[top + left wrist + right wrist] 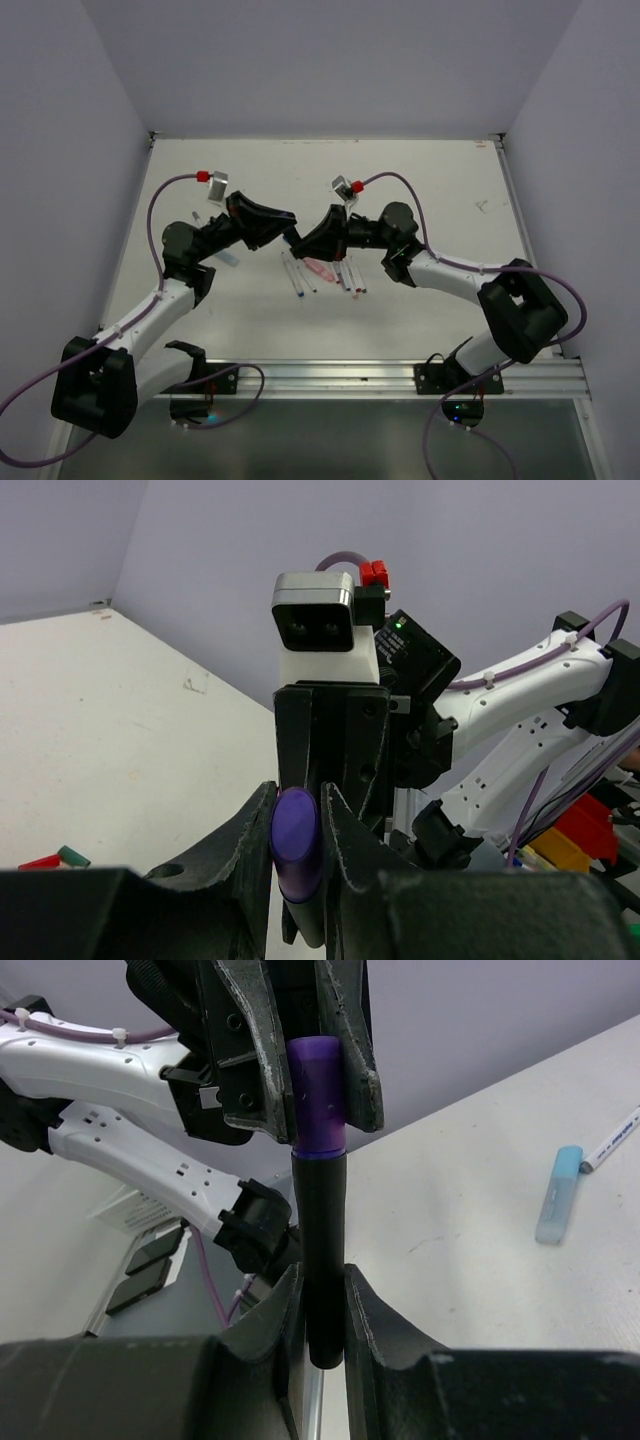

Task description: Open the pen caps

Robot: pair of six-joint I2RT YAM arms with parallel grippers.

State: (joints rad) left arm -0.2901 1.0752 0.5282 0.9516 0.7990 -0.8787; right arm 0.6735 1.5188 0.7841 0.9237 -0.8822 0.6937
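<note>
A pen with a black barrel [322,1250] and a purple cap [317,1095] is held in the air between my two grippers over the middle of the table. My left gripper [297,825] is shut on the purple cap [296,840]. My right gripper [322,1300] is shut on the black barrel near its tail end. The cap's rim still meets the barrel. In the top view the left gripper [283,222] and right gripper [303,240] meet tip to tip. Several slim white pens [298,276] and a pink highlighter [322,268] lie on the table under them.
A light blue highlighter [557,1193] and a white pen [612,1142] lie on the table under the left arm; the highlighter also shows in the top view [228,258]. A red cap [40,862] and a green one [72,856] lie on the table.
</note>
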